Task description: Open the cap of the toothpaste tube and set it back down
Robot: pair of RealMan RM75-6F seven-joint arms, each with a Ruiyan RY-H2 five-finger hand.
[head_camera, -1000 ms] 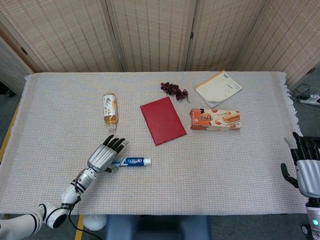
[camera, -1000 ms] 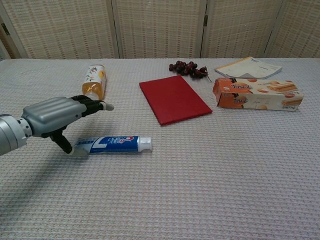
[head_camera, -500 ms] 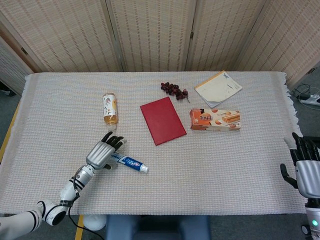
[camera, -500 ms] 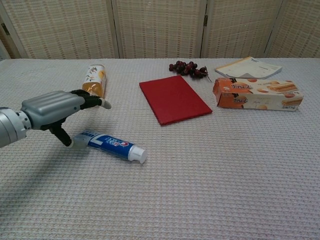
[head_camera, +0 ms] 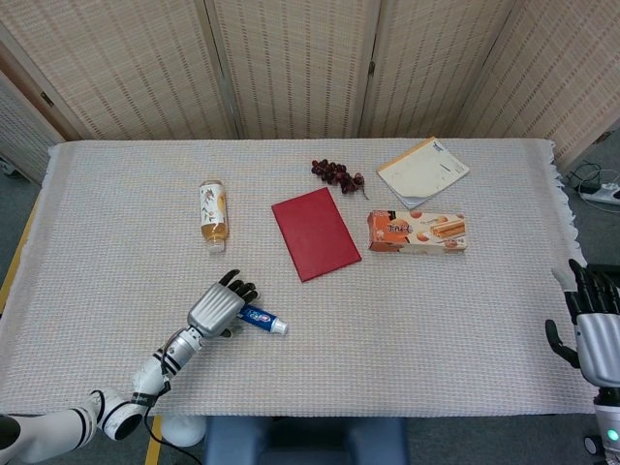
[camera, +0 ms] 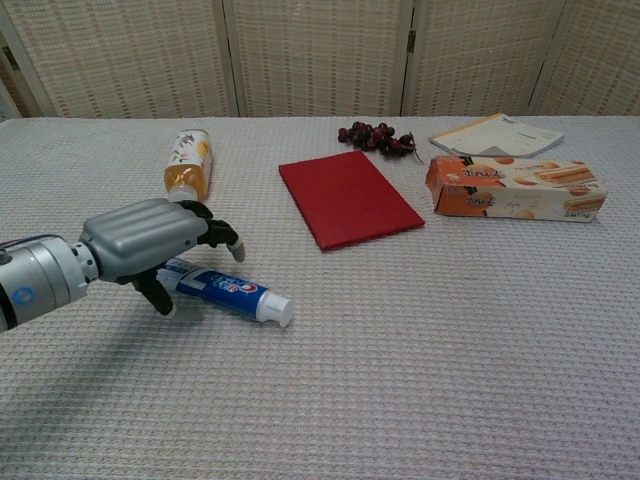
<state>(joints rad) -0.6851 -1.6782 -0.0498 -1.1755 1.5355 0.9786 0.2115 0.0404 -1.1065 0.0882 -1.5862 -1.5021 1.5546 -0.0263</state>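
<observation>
The left hand (camera: 150,245) arches over the crimped tail end of the toothpaste tube (camera: 228,293), its fingers (camera: 222,236) curled downward and spread across the tube's far side while the thumb reaches down on the near side. Whether the fingers actually press the tube cannot be told; they look loosely cupped around it, not clamped. This looks like the start of a grasp, placed at the tail so that the white cap (camera: 280,311) stays free for the other hand. The tube lies flat and slanted, the cap pointing away from the fingers, toward the table's near edge and the robot's right.

The right hand (head_camera: 593,325) waits at the table's far right edge, well apart from the tube, holding nothing; how its dark fingers lie is not clear.

Beyond the left fingertips lies an orange drink bottle (camera: 188,162) on its side. Further right are a red booklet (camera: 347,198), a bunch of dark grapes (camera: 374,137), a biscuit box (camera: 515,188) and a paper pad (camera: 495,134), all clear of both hands.

The tablecloth (camera: 420,380) is a pale woven fabric, soft enough that a flat tube probably needs scooping from both sides. Woven folding screens (head_camera: 310,63) close off the back of the room, and a power strip (head_camera: 608,192) lies on the grey floor at right.
</observation>
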